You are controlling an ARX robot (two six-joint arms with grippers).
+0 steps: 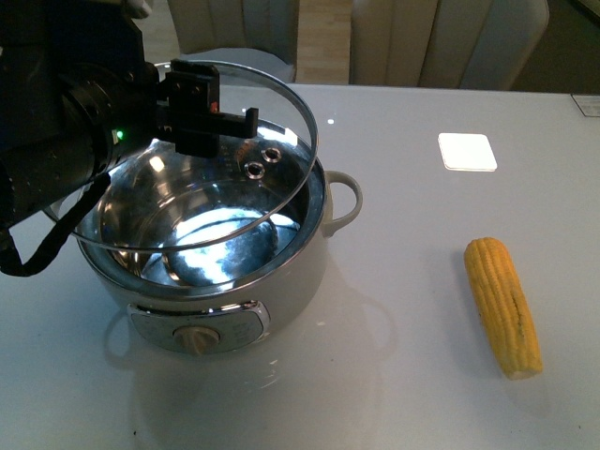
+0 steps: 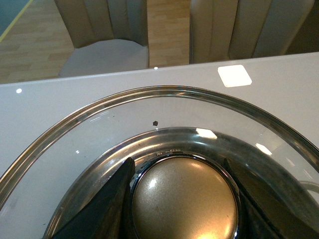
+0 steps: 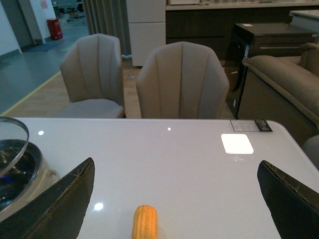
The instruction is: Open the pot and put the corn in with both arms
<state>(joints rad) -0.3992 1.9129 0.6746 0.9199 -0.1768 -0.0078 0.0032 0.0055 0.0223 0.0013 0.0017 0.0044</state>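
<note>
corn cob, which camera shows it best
The front view: the whole corn lies unobstructed on the table, right of the pot. The right wrist view catches only one end, cut by the frame edge. The left wrist view shows just the lid, no corn.

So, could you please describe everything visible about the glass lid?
The glass lid is round and clear, with a shiny steel rim and a brass-coloured knob in the middle. The left end effector grips this knob, one finger on each side. The lid is tilted over the open pot; whether its low edge touches the pot is unclear.
</note>
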